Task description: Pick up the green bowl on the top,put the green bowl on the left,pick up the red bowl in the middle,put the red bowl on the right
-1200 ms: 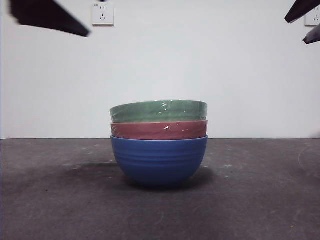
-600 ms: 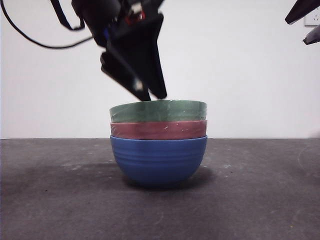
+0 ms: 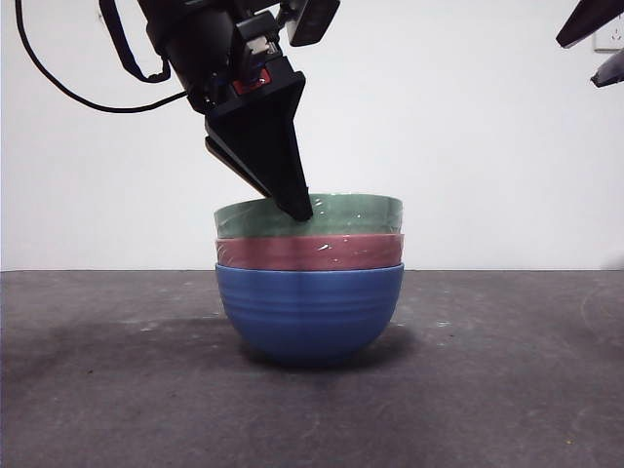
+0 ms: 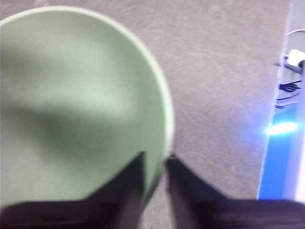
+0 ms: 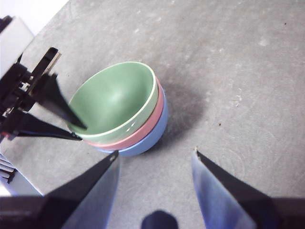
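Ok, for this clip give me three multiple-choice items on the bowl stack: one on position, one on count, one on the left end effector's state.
1. Where is the green bowl?
A. top of the stack
B. alone on the table
C. under the blue bowl

2. How many bowls are stacked?
A. two
B. three
C. four

3. How does the left end effector stand?
A. far above the stack
B. astride the green bowl's rim
C. holding the red bowl

Answers: 1 A, green sits on the red bowl, which sits in the blue bowl. 2 B, the front view shows three colours. 3 B, the left wrist view shows one jaw inside the rim, one outside.
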### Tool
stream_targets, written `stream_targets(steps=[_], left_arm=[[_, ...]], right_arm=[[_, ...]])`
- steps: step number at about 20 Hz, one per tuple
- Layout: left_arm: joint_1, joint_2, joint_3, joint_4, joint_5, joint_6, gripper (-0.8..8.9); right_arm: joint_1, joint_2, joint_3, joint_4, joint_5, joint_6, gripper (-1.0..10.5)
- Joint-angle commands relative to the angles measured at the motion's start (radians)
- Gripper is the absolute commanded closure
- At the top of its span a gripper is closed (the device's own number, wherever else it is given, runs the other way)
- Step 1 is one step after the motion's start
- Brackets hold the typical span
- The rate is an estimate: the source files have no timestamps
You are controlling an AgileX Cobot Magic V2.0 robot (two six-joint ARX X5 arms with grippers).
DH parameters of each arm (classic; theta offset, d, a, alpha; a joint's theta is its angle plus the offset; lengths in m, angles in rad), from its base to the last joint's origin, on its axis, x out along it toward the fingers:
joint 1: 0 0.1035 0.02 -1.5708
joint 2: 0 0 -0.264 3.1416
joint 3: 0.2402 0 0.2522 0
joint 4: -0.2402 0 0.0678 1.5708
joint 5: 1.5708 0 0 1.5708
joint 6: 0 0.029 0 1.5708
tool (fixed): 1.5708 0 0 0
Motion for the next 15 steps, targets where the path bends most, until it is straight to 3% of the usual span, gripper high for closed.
stream_targets(steps=[1, 6, 10, 12, 15], left_arm=[[-0.003, 0.003, 0.002, 0.001, -0.003, 0.028, 8.27], [-0.006, -0.001, 0.068, -0.03, -0.006, 0.027, 8.26], [-0.023, -0.001, 0.272, -0.253, -0.013, 0.024, 8.22], [-0.031, -0.008, 0.384, -0.397, -0.037, -0.037, 8.22], [-0.032, -0.093, 0.401, -0.465, -0.094, -0.14, 8.22]], right_arm=[[0.003, 0.0, 0.003, 0.006, 0.003, 0.0, 7.0], [0.003, 0.0, 0.003, 0.006, 0.004, -0.001, 7.0], [0.003, 0.0, 0.003, 0.006, 0.005, -0.004, 7.0], [0.003, 0.0, 0.003, 0.006, 0.005, -0.004, 7.0], [0.003, 0.0, 0.003, 0.006, 0.006, -0.005, 7.0]])
